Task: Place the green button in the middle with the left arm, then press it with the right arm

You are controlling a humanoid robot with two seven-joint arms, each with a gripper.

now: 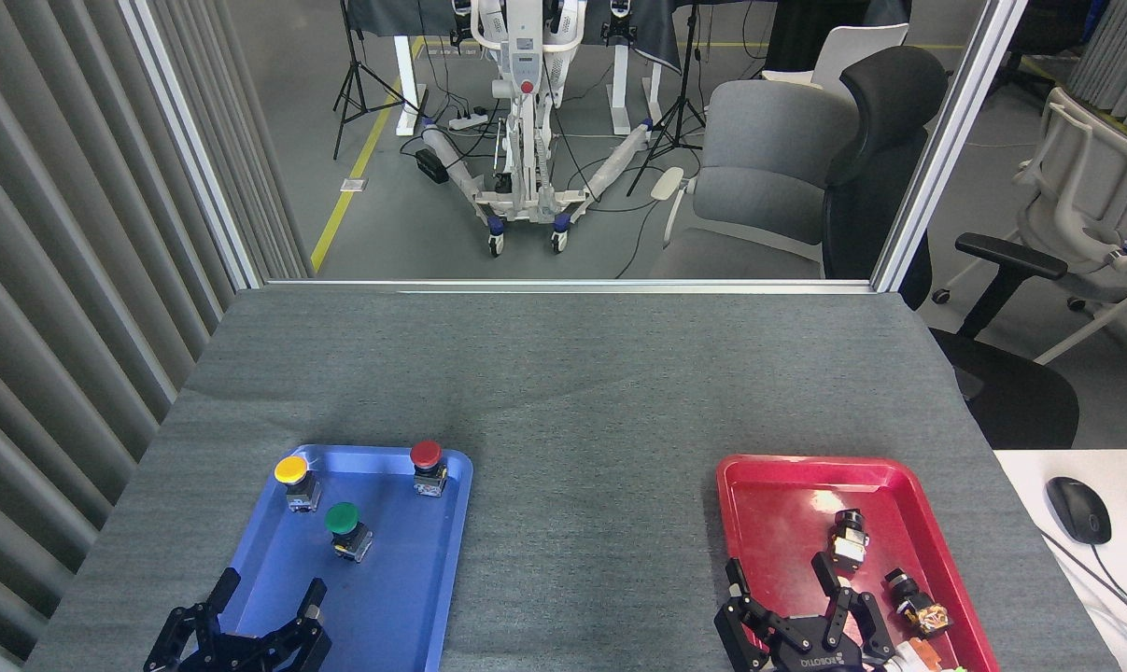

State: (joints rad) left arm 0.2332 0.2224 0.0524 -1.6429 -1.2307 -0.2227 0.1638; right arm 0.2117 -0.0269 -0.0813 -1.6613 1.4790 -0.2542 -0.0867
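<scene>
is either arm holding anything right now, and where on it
Nothing is held. The left gripper hangs open over the blue tray, short of the green button; the right gripper is open and empty.

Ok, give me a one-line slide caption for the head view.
Both hands open at the near edge: left hand over the blue tray near the green button, right hand over the red tray.

Upright green button point(344, 521) in blue tray point(404, 597)
</scene>
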